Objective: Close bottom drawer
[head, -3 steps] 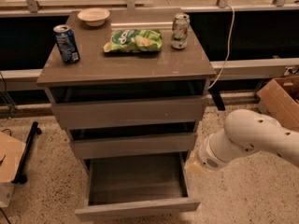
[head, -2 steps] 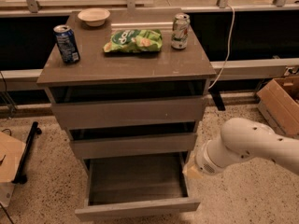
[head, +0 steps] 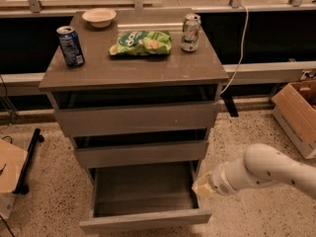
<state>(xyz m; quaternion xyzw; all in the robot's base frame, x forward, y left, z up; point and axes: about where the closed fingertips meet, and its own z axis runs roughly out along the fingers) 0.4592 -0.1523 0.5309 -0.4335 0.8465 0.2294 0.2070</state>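
Note:
The bottom drawer point(head: 145, 222) of the grey-brown cabinet point(head: 133, 68) stands pulled far out, its flat front panel near the lower edge of the view and its deep grey box empty. The middle drawer point(head: 140, 154) and the top drawer point(head: 136, 118) above it each stand slightly out. My gripper point(head: 201, 188), at the end of the white arm point(head: 261, 172) coming in from the right, is at the drawer's right side wall, just behind the front panel's right end.
On the cabinet top are a blue can point(head: 70, 45), a white bowl point(head: 99, 17), a green chip bag point(head: 141, 42) and a green-white can point(head: 190, 32). A cardboard box point(head: 298, 115) stands on the floor at right, and cardboard point(head: 10, 167) and a black stand leg point(head: 29, 159) at left.
My gripper has sunk a little along the drawer's right side. The bottom drawer stands out as far as before.

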